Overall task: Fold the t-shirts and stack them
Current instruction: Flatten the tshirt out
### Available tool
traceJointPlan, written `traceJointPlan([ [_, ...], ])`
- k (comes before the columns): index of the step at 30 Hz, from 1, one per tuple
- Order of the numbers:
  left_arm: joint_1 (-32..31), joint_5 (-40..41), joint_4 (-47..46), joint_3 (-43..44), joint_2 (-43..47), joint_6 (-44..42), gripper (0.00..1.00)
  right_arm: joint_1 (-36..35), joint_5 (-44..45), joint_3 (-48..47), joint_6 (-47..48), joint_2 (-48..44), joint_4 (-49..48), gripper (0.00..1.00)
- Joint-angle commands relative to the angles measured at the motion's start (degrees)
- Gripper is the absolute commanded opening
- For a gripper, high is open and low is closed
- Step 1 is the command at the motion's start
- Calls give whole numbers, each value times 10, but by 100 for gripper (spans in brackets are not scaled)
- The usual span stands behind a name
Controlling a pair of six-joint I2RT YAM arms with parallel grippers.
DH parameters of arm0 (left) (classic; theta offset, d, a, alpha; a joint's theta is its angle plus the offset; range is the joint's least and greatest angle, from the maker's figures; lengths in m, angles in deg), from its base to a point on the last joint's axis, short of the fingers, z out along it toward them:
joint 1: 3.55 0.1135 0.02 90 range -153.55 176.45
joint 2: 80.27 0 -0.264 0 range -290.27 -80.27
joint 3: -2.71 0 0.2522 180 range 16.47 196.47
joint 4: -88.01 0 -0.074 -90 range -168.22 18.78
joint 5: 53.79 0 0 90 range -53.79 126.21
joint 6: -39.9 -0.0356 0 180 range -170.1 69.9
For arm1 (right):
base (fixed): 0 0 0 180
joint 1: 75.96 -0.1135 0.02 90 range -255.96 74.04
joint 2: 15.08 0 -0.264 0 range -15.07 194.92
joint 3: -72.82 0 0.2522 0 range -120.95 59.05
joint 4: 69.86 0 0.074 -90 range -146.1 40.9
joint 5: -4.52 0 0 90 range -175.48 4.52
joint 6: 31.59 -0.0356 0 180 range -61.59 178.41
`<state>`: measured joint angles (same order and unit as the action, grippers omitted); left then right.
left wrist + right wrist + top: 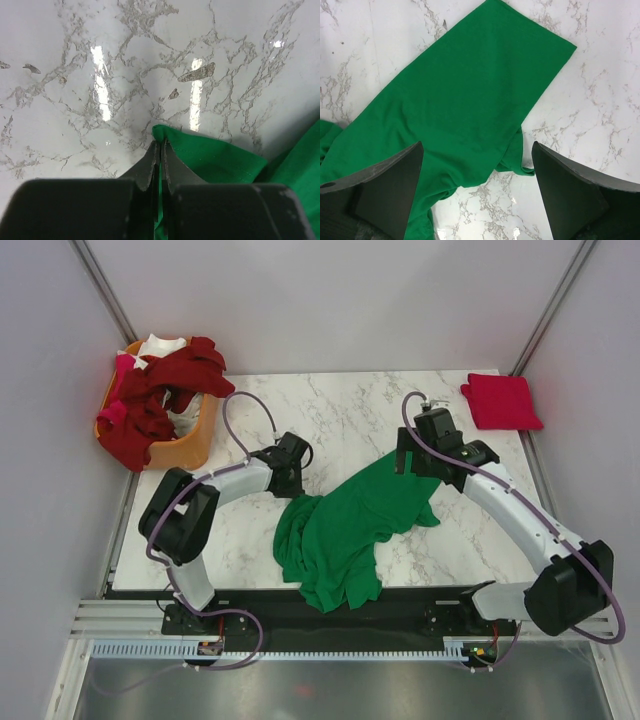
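- Left tool (292,485) is down low at the left edge of the green t-shirt (345,525), just right of the left arm's elbow.
- Left wrist view up close: the tool (159,150) is pressed together with a fold of green cloth (215,155) pinched between its two dark fingers (147,170). The pinched edge peaks right at the tips, and the cloth trails off to the right over the surface (100,75).
- Right tool (418,465) sits over the far upper corner of the same shirt, on the right half of the marble.
- Right wrist view: this tool (475,146) is spread wide, one finger (390,185) on each side of the frame, and a flat panel of the green shirt (465,100) lies between and beyond them. Nothing is gripped here, and I cannot tell whether the tips touch the cloth.
- The green shirt is bunched and rumpled at the near middle of the surface (340,410), with one lobe reaching the front edge and a smoother strip running up towards the right tool.
- In the far right corner a bright red t-shirt (500,400) lies folded into a neat square, well apart from the green one.
- In the far left corner the orange basket (190,445) sits at the edge of the surface. It is heaped with dark red shirts (165,390) spilling over the rim, with white cloth (165,343) and a bit of pink (122,365) showing among them.
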<state>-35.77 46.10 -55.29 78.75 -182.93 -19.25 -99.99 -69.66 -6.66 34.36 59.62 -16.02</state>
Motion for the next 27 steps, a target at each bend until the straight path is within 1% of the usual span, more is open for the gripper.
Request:
traceJointPlan([
  [1, 4, -1, 2, 5, 8, -25, 2, 1, -10, -24, 9, 34, -25, 98],
  [3, 26, -6, 20, 6, 46, -23, 2, 7, -11, -52, 9, 68, -27, 98],
  [5, 51, -6, 41, 13, 124, -19, 2, 16, -14, -76, 11, 94, -28, 98],
  [6, 55, -4, 46, 20, 150, -22, 2, 20, -16, -101, 12, 121, -27, 98],
  [7, 59, -1, 54, 31, 199, -32, 2, 23, -24, -114, 12, 135, -27, 98],
  [9, 60, -3, 83, 88, 237, -49, 2, 32, -29, -153, 12, 170, -26, 98],
  [10, 60, -3, 84, 111, 256, -49, 2, 33, -32, -165, 11, 179, -26, 98],
  [11, 60, -3, 84, 153, 288, -49, 2, 36, -32, -185, 11, 188, -25, 98],
  [12, 59, 1, 113, 172, 306, -88, 2, 37, -32, -193, 9, 202, -24, 98],
  [14, 59, -4, 116, 210, 355, -103, 2, 40, -27, -209, 8, 218, -22, 98],
  [15, 59, -5, 115, 214, 371, -118, 2, 41, -26, -210, 7, 222, -23, 98],
  [17, 59, 23, 115, 206, 408, -127, 2, 43, -21, -209, 5, 232, -22, 98],
  [18, 59, 23, 115, 196, 418, -127, 2, 45, -18, -208, 4, 236, -23, 98],
  [19, 59, 23, 115, 165, 427, -127, 2, 46, -19, -204, 4, 241, -26, 98],
  [20, 60, 69, 114, 148, 432, -138, 2, 46, -21, -198, 4, 251, -30, 98],
  [21, 61, 80, 115, 130, 433, -143, 2, 48, -25, -196, 4, 257, -33, 98],
  [22, 61, 73, 114, 94, 432, -143, 2, 47, -28, -195, 4, 264, -39, 98],
  [24, 61, 63, 109, 56, 425, -135, 2, 47, -40, -198, 7, 283, -43, 98],
  [25, 61, 65, 107, 24, 421, -132, 2, 47, -42, -202, 7, 290, -42, 98],
  [27, 61, 70, 105, -1, 413, -127, 2, 47, -40, -210, 12, 305, -42, 98],
])
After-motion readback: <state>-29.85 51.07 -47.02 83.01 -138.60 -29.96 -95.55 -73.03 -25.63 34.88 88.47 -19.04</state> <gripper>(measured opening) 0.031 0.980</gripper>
